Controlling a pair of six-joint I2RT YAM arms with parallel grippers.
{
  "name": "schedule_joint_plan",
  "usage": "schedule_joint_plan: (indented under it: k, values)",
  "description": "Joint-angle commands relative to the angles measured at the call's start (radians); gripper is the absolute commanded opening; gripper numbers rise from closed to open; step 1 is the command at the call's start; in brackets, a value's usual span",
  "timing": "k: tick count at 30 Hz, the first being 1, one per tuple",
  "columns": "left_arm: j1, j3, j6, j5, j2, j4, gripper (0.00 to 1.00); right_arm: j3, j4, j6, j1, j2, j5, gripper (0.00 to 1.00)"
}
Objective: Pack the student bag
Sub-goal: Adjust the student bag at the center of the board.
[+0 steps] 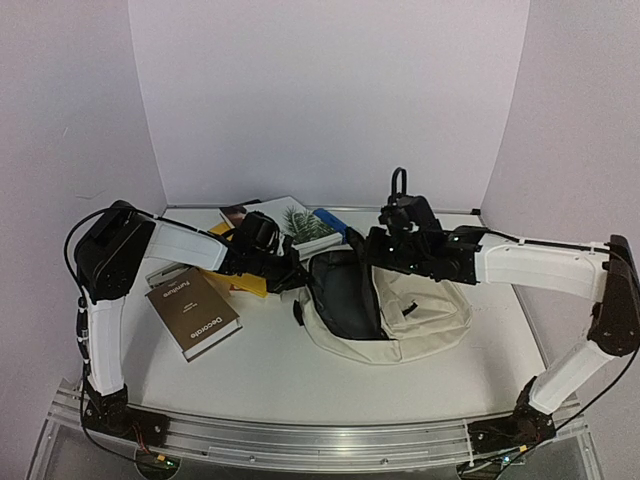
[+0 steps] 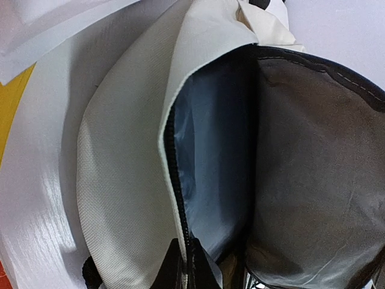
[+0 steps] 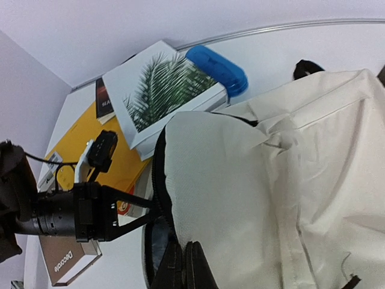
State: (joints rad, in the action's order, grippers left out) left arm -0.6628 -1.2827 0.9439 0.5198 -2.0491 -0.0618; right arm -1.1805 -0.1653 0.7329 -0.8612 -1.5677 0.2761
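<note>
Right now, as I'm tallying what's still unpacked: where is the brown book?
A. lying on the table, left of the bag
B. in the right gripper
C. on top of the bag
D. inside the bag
A: the brown book lies flat on the table, to the left of the open bag and apart from it.
</note>
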Motion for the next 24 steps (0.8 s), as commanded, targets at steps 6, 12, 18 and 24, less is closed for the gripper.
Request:
schedule_joint_plan:
  k: [6, 12, 18, 24]
  values:
    - [0.032, 0.011, 0.000, -0.068, 0.063, 0.000, 0.00, 0.193, 0.024, -0.031, 0.248, 0.199, -0.014, 0.00]
    - [0.038, 0.008, -0.002, -0.059, 0.063, 0.014, 0.00, 0.284, 0.088, -0.041, 0.417, 0.142, -0.150, 0.00]
    - [0.038, 0.005, -0.007, -0.045, 0.063, -0.002, 0.00, 0.345, 0.223, -0.017, 0.496, 0.028, -0.241, 0.00]
    - [0.038, 0.012, -0.001, -0.041, 0.065, -0.028, 0.00, 0.363, 0.283, -0.017, 0.503, -0.066, -0.212, 0.00]
